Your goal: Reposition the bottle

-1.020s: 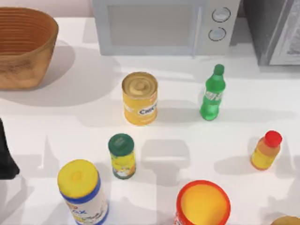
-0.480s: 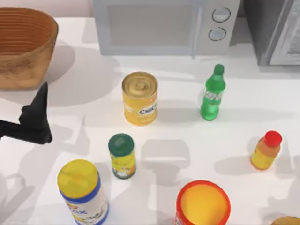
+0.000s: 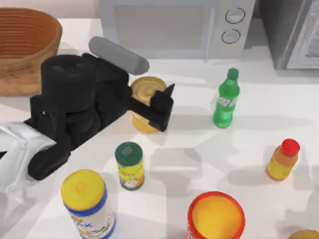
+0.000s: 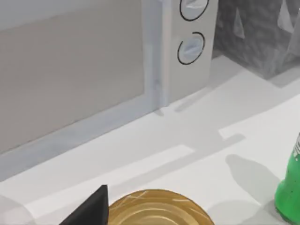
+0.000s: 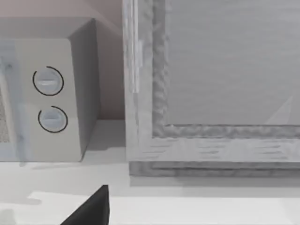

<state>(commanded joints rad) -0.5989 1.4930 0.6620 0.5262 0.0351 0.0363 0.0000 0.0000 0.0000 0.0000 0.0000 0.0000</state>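
Note:
The bottle [image 3: 227, 99] is a slim green soda bottle with a green cap, standing upright right of centre, in front of the microwave. Its lower side also shows at the edge of the left wrist view [image 4: 290, 192]. My left gripper [image 3: 167, 107] is open and hangs over the right side of a yellow can [image 3: 143, 88], about a can's width left of the bottle. The can's gold top [image 4: 154, 208] lies just under the left wrist camera. A dark part of my right gripper [image 5: 93, 208] faces the back appliances.
A microwave [image 3: 174, 27] and a grey appliance [image 3: 294, 30] line the back edge. A woven basket [image 3: 25, 45] sits back left. A green-lidded yellow jar [image 3: 129, 164], a yellow canister [image 3: 87, 201], a red-rimmed tub [image 3: 216, 216] and an orange bottle [image 3: 283, 159] stand in front.
My left arm has swung in from the table's left edge toward the centre, and now covers part of the yellow can. The bottle and the other objects have not moved.

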